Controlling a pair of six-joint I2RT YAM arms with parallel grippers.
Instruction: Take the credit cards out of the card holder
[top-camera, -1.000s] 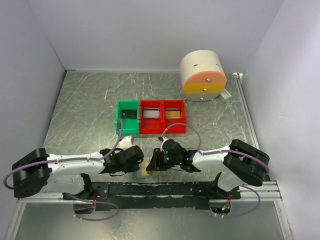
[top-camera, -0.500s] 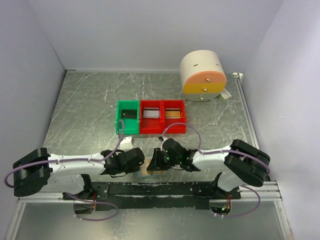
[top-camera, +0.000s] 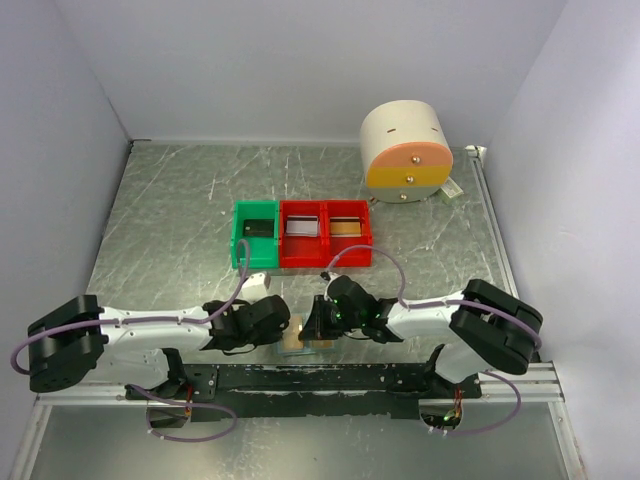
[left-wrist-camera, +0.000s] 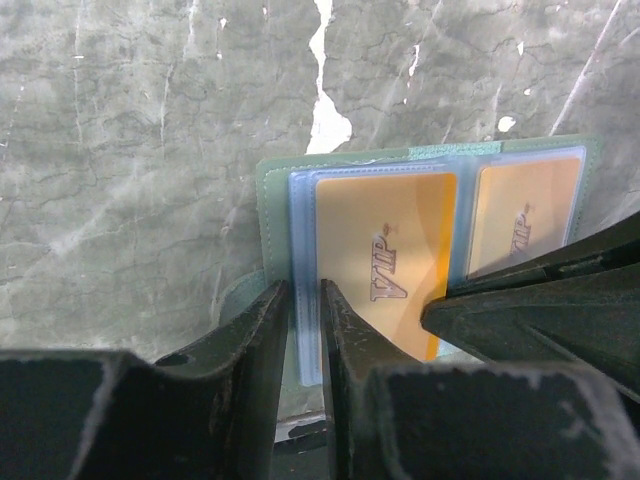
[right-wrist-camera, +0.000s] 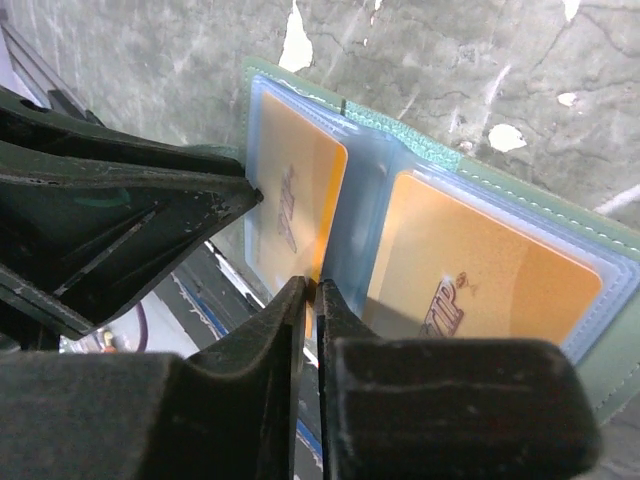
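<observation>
At the table's (top-camera: 180, 220) near edge, left fingers (left-wrist-camera: 255, 335) pinch the card holder (left-wrist-camera: 303, 230), right fingers (right-wrist-camera: 275, 335) nip one credit card (right-wrist-camera: 298, 190)

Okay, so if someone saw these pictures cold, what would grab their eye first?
Probably the two bright orange cards lettered VIP, side by side in the pale blue card holder at the near edge of the table, with the left gripper and right gripper both nosed in on it. Farther back, a green bin and two red bins sit mid-table, and a round cream-and-orange drawer unit stands at the far right.
</observation>
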